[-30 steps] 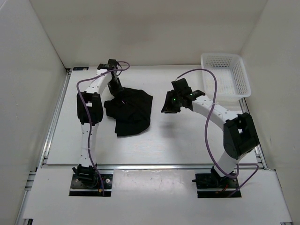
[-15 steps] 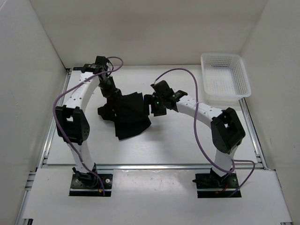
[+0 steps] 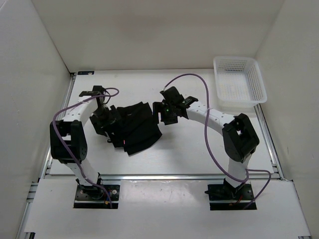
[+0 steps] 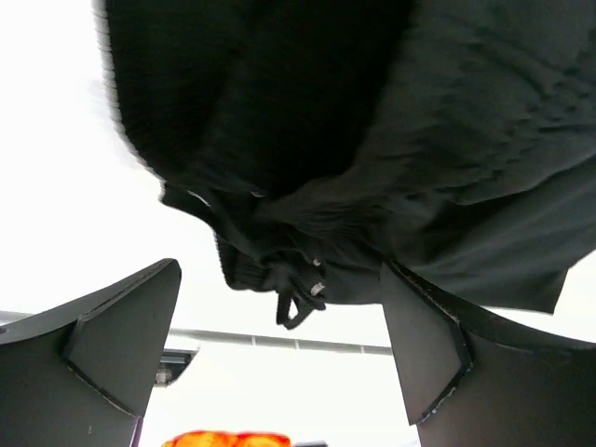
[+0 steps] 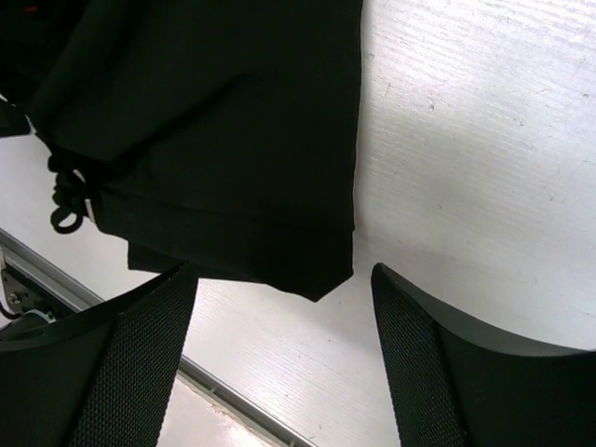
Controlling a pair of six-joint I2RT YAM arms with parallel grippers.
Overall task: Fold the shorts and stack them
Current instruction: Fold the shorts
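**Inspection: both sets of jaws apart, shorts loose on the table**

Item inspected: the shorts point(image 3: 137, 127), one pair in black cloth. They lie on the white table point(image 3: 199, 149), well to the left of the white mesh basket point(image 3: 237, 59) and nearer to my bases than the basket is. No part of the cloth touches the basket. The pair is not laid flat. It sits as a rumpled heap of overlapping folds, thickest at the end farthest from the basket. The side facing the basket is smoother and has a squared corner.

Left gripper point(image 3: 108, 125): I have it at the end of the shorts farthest from the basket, held above the heap. My jaws stand wide apart and nothing is pinched between them. From the left wrist, the gathered waistband and a knotted drawstring point(image 4: 296, 303) sit just beyond my fingers point(image 4: 112, 345). One fingertip overlaps the cloth edge in that view.

Right gripper point(image 3: 163, 112): I have it between the shorts and the basket, close to the shorts' basket-side edge and well apart from the basket. My jaws here are also apart and hold nothing. From the right wrist, the flat squared corner of the shorts lies on the table just ahead of the gap, with bare tabletop beside it. I cannot tell how high the fingertips are above the cloth.
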